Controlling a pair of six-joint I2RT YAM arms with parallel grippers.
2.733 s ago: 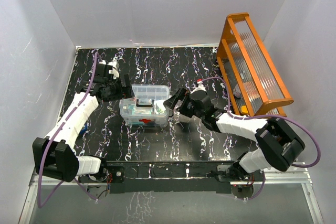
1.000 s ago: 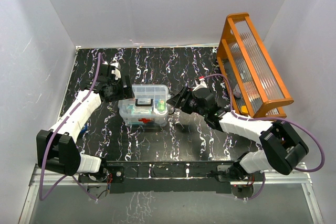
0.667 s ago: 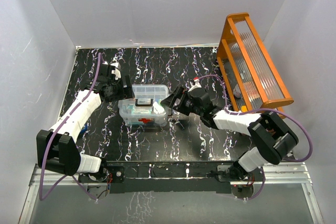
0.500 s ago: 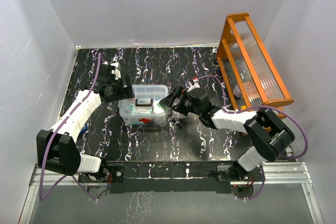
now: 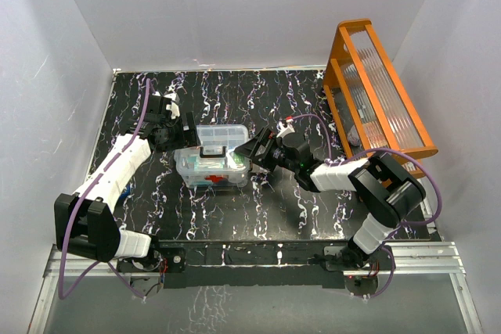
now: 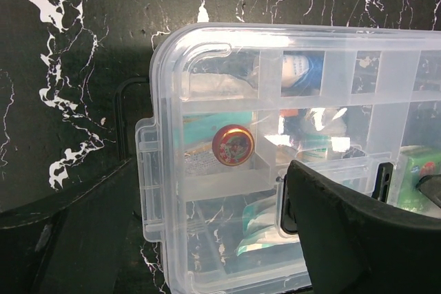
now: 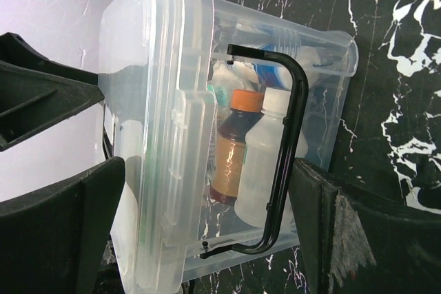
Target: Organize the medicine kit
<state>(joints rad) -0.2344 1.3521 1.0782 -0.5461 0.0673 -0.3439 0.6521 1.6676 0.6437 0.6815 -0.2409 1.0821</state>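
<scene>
The medicine kit (image 5: pixel 213 163), a clear box with a red cross on its front, stands mid-table with its clear lid (image 6: pixel 275 80) on and the black handle (image 5: pixel 213 150) on top. Through the lid I see a divided tray holding a red round tin (image 6: pixel 232 145). My left gripper (image 5: pixel 182 132) (image 6: pixel 210 191) is open at the box's left end, one finger beside the box and one over the lid. My right gripper (image 5: pixel 252 154) (image 7: pixel 207 170) is open wide, its fingers either side of the box's right end. A black wire bail (image 7: pixel 286 156) crosses that end, with a brown bottle (image 7: pixel 231 149) and a white bottle (image 7: pixel 265 163) inside.
A tall orange rack (image 5: pixel 380 99) with ribbed clear panels stands at the back right, close behind my right arm. The table is black with white marbling (image 5: pixel 235 95), and white walls close it in on three sides.
My right gripper has moved left up to the box's right end. The left arm and the box have hardly moved.
</scene>
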